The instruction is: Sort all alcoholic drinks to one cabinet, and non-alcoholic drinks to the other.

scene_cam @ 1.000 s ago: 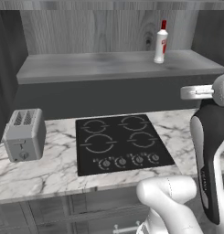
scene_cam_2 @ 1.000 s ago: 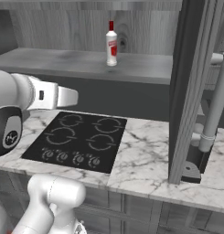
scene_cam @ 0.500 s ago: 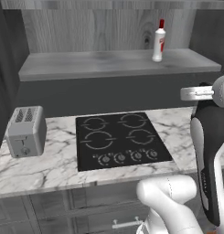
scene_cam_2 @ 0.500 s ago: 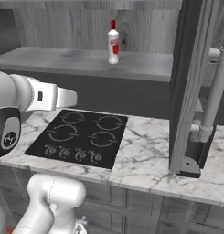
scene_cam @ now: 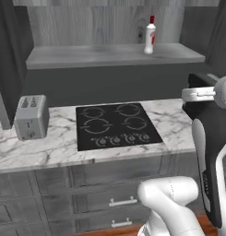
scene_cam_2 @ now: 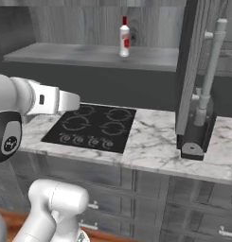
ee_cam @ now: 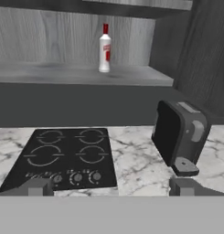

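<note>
A silver toaster [scene_cam: 30, 116] is sitting at the far left of the marble counter [scene_cam: 54, 147]. Right of it, a black four-burner cooktop [scene_cam: 116, 126] is lying flush in the counter. Above and behind, a small white bottle with red cap and red label [scene_cam: 150, 36] is standing upright on the grey shelf [scene_cam: 86, 55], toward its right end. Further right, a dark coffee machine [ee_cam: 179, 135] is standing on the counter. The gripper [ee_cam: 111, 188] is hovering near the counter's front edge, fingers spread wide, grasping nothing.
</note>
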You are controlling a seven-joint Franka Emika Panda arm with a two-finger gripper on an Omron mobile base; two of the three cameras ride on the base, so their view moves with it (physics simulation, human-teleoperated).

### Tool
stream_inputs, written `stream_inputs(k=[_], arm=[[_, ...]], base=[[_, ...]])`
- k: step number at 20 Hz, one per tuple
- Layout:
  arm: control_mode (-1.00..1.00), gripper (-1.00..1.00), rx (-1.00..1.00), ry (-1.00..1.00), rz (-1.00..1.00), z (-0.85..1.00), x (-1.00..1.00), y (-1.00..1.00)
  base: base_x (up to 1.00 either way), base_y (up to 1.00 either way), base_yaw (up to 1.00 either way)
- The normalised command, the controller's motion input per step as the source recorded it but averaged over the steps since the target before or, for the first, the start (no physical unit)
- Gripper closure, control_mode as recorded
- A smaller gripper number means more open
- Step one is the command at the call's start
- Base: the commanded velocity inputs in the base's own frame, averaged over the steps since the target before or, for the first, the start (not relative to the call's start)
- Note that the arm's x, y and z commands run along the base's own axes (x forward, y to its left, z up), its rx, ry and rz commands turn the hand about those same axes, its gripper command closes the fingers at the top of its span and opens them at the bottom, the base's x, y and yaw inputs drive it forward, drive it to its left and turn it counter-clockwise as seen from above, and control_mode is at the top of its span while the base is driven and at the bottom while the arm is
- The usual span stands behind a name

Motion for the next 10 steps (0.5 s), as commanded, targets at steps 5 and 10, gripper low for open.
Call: stream_inputs(k=[5,10], arm=[[1.00,-1.00,0.00,0.00,0.00,0.00,0.00,0.00],[1.00,-1.00,0.00,0.00,0.00,0.00,0.00,0.00]], base=[[-0.65,0.10,0.00],[-0.57,0.13,0.00]])
